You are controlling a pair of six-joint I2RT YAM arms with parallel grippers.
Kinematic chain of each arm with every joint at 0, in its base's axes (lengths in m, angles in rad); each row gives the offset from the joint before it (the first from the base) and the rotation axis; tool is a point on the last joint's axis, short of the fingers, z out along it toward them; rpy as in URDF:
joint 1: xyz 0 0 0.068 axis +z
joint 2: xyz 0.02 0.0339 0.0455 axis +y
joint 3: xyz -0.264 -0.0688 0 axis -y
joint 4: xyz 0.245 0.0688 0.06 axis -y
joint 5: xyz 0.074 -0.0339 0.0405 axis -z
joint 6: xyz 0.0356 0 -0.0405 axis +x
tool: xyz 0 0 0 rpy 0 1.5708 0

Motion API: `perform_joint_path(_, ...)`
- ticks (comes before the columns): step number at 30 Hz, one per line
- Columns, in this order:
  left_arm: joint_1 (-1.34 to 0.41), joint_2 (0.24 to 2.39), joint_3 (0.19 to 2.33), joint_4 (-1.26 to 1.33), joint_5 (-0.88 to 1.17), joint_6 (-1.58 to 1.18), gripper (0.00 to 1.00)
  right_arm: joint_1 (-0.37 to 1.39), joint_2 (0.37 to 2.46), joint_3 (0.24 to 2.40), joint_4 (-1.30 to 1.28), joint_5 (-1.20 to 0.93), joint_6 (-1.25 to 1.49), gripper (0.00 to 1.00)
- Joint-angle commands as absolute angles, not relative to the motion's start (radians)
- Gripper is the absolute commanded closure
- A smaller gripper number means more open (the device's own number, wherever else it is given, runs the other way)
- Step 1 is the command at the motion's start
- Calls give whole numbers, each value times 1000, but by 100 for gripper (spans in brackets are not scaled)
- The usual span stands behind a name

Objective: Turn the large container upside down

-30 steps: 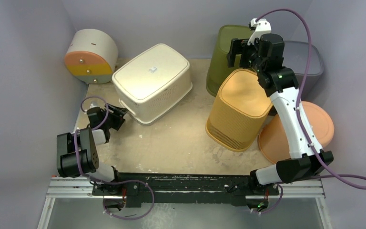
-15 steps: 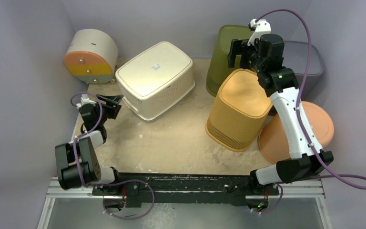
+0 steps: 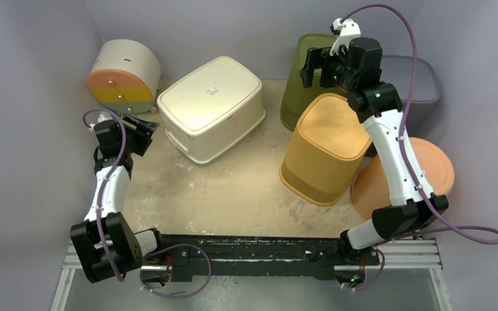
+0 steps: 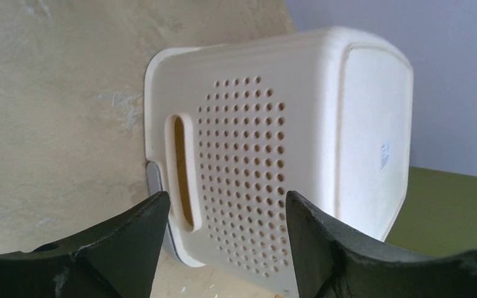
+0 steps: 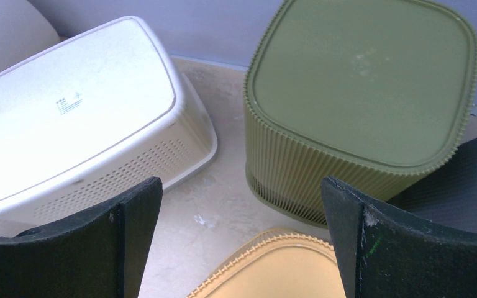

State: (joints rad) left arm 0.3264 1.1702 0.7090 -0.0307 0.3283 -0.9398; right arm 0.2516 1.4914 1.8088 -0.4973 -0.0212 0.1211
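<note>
The large cream perforated basket [image 3: 209, 107] lies base up on the table, its label on top. In the left wrist view its handle end [image 4: 273, 161] faces me, rim on the table. My left gripper [image 3: 144, 129] is open and empty, just left of that end and apart from it; its jaws frame the basket [image 4: 227, 198]. My right gripper [image 3: 316, 68] is open and empty, high above the gap between the bins [image 5: 242, 186]. The basket also shows at the left of the right wrist view [image 5: 74, 112].
An olive ribbed bin [image 3: 305, 71] [image 5: 360, 81] stands base up at the back. A yellow bin [image 3: 324, 146] [image 5: 273, 267] stands in front of it. A grey bin [image 3: 415, 81] and a peach bin [image 3: 405, 178] are at the right. A round cream drum [image 3: 122, 76] lies back left.
My left gripper has risen and drawn back to the left, away from the basket's near corner. The basket has shifted slightly back and right and settled. My right gripper has moved a little up and left.
</note>
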Motion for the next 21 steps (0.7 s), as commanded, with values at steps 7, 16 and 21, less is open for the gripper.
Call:
perform_joint_path(7,260,1232,1250,-401,60,-815,34,306,1578,1948,-556,-74,156,0)
perform_joint_path(16,-138,1416,1643,-643,-221,-635,33,468,1735,2103,-634,-5,155,0)
perform_joint_path(21,-294,1459,1680,-640,-235,-600,32,526,1725,2041,-604,27,176,0)
